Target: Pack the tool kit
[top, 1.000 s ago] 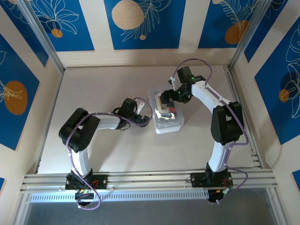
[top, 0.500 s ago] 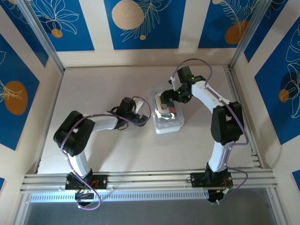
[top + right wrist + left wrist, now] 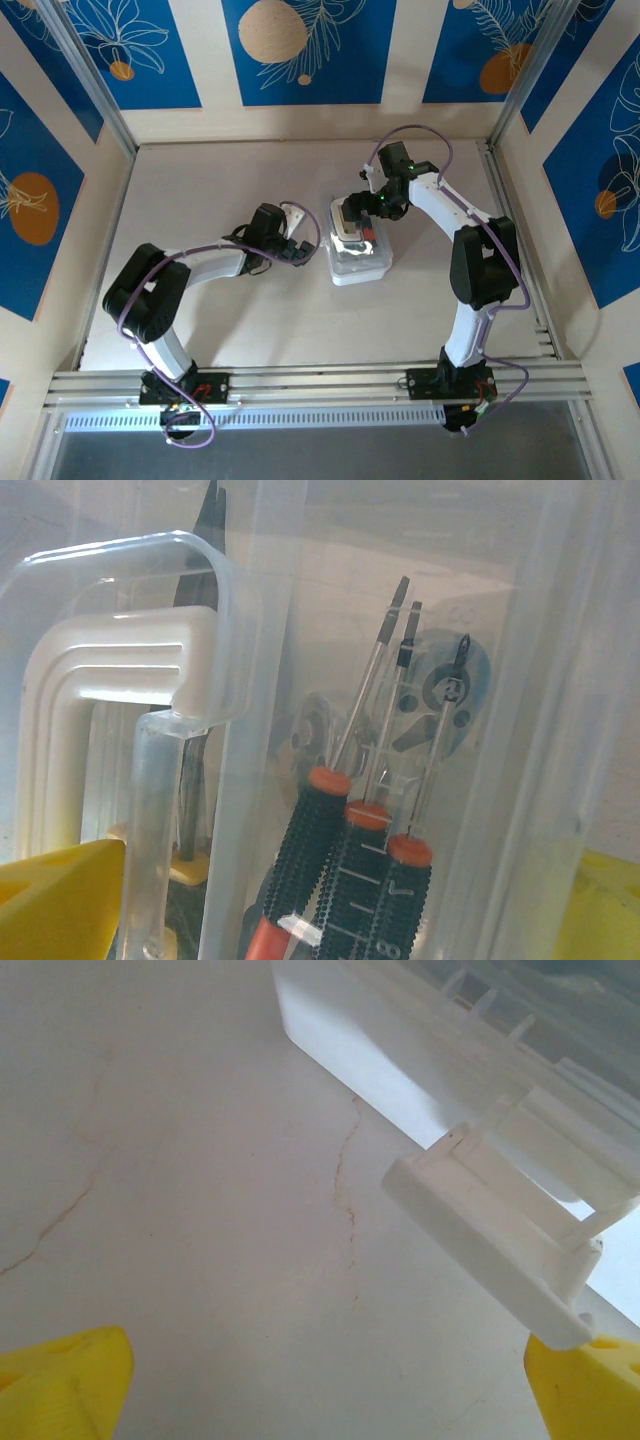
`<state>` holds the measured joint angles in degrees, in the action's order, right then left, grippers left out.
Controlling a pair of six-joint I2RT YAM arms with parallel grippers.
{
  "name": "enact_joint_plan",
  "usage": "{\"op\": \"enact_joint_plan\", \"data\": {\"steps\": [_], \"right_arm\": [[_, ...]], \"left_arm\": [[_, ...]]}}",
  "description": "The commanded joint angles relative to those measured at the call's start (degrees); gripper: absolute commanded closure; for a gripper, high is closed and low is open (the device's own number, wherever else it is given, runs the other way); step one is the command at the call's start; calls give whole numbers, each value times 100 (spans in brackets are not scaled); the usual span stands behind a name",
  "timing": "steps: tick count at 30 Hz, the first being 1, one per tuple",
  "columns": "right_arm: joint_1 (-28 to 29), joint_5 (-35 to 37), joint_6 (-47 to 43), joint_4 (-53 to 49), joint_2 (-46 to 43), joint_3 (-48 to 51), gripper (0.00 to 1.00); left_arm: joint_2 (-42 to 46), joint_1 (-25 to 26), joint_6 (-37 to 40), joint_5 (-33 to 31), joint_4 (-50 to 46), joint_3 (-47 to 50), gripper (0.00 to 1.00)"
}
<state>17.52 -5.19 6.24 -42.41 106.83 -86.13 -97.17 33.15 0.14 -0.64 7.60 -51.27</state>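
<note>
the tool kit case (image 3: 362, 262), of translucent white plastic, lies flat on the table (image 3: 300, 330), near the middle and a little toward the right edge, its long side running from the near edge to the far edge.

the left tool (image 3: 308, 252) is low over the table, just beside the left side of the case. in the left wrist view its two yellow fingers (image 3: 65, 1380) stand spread wide, with only bare table between them. a white clasp (image 3: 490, 1250) sticks out from the wall of the case, and its end is just beside the right finger; i cannot tell if they touch. thin cracks run over the table surface here.

the right tool (image 3: 352, 218) is over the far end of the case. its yellow fingers (image 3: 55, 905) are also spread wide, at the two lower corners of the right wrist view, and the case is close in front of them; i cannot tell if they touch it. through the clear wall three screwdrivers (image 3: 350, 850) are seen side by side, with black ribbed grips and orange-red collars, shafts pointing up in this view. beside them, on the left in this view, is the white moulded handle (image 3: 110, 680) of the case, and behind it a dark pointed metal part that looks like the pliers (image 3: 192, 780). behind the screwdriver tips are round metal pieces (image 3: 450, 690), too blurred to name.
</note>
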Motion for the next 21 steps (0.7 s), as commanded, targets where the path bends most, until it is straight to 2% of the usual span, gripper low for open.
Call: {"op": "enact_joint_plan", "data": {"steps": [1,21], "right_arm": [[209,-694,44,-285,94,205,2],[213,-717,38,-282,75,202,2]], "left_arm": [[179,-65,66,-180,4,-146,0],[-15,-72,23,7,-126,-507,0]]}}
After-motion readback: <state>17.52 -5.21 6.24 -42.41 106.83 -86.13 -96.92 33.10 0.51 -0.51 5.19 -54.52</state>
